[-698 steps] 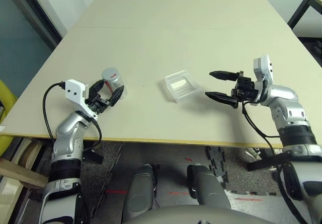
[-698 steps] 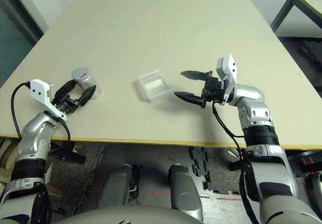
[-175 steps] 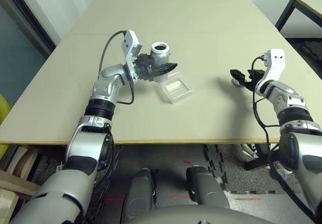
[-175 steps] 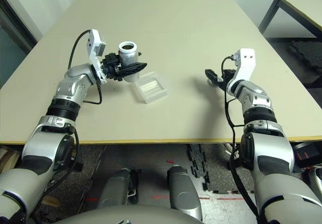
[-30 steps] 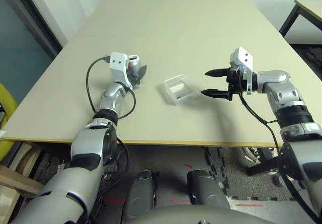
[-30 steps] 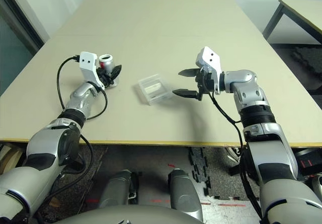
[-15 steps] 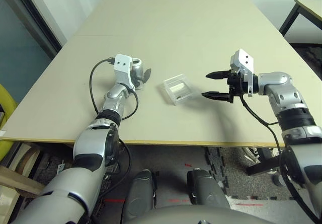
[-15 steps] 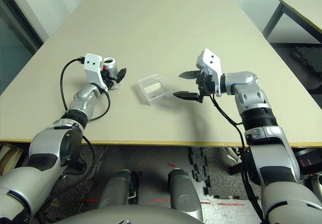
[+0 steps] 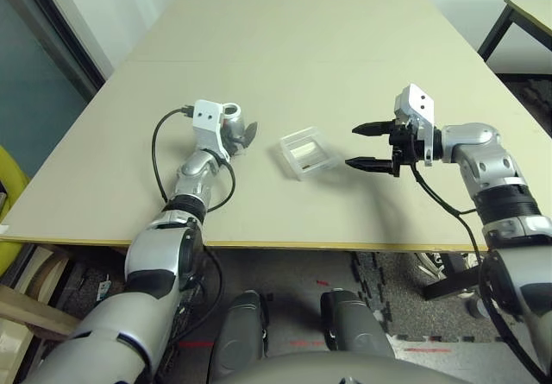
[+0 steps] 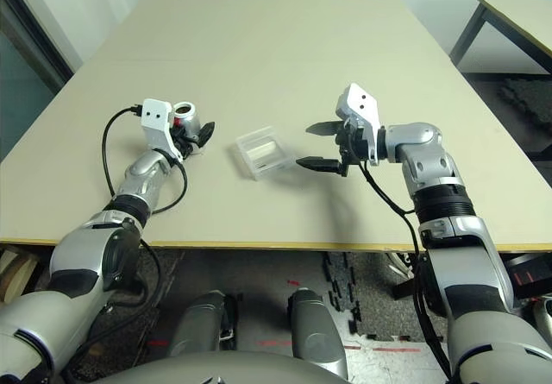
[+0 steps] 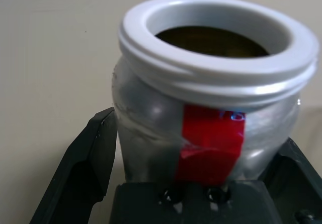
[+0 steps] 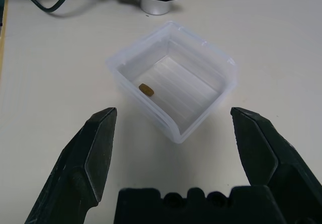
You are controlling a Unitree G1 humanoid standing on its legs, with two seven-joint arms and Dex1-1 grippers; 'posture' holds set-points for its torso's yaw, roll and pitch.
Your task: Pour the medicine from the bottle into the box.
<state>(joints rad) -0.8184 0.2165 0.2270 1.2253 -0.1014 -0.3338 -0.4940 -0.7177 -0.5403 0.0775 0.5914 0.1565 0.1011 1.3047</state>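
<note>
Left wrist view: left gripper, the nearer, has released jaws astride upright bottle, toward bench's left edge from box; straight-back withdrawal probably next; right gripper's jaws spread, empty.

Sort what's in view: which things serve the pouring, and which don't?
For the pouring:
- open silvery bottle with red label
- clear plastic square box
- brown pill in it

Not for it:
- second pale table, right
- yellow curved object, left
</note>
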